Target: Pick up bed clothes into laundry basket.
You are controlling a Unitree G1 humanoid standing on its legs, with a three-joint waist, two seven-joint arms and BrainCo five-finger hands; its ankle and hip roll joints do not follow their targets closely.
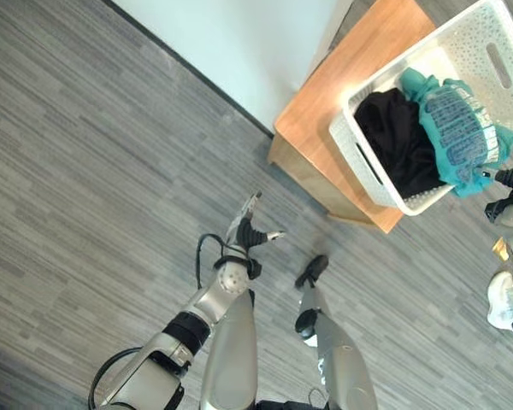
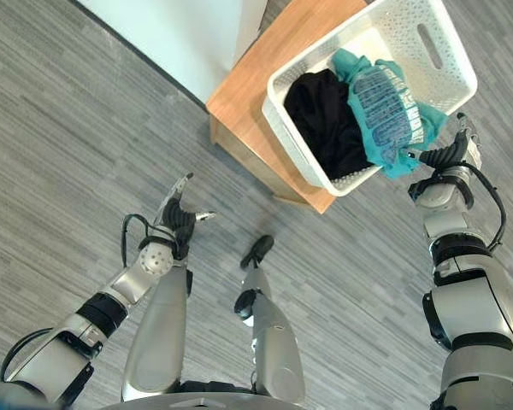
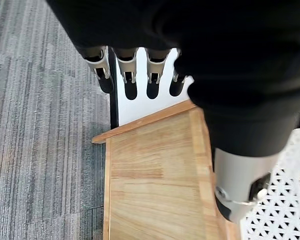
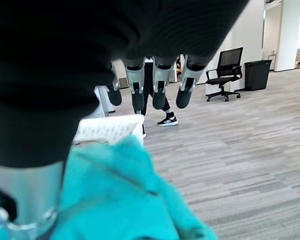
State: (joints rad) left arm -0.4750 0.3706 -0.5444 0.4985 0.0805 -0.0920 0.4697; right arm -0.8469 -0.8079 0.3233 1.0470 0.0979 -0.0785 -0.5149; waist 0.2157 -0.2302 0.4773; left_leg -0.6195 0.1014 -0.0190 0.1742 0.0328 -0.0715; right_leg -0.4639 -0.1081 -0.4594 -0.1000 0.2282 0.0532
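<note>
While its fingers hang straight and hold nothing, the right hand (image 2: pixel 449 154) sits just beside the teal cloth (image 2: pixel 383 107), a soft crumpled garment draped over the rim of the white perforated plastic basket (image 2: pixel 432 43). A black garment (image 2: pixel 325 120) lies bunched inside the basket, which rests on a smooth wooden table (image 2: pixel 248 73). The left hand (image 2: pixel 178 213), relaxed and empty, hangs well apart over the grey striped floor (image 2: pixel 60 137).

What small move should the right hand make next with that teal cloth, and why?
Probably nudge the teal cloth inward: it drapes over the white basket's near rim, the open right hand beside its hanging edge.
</note>
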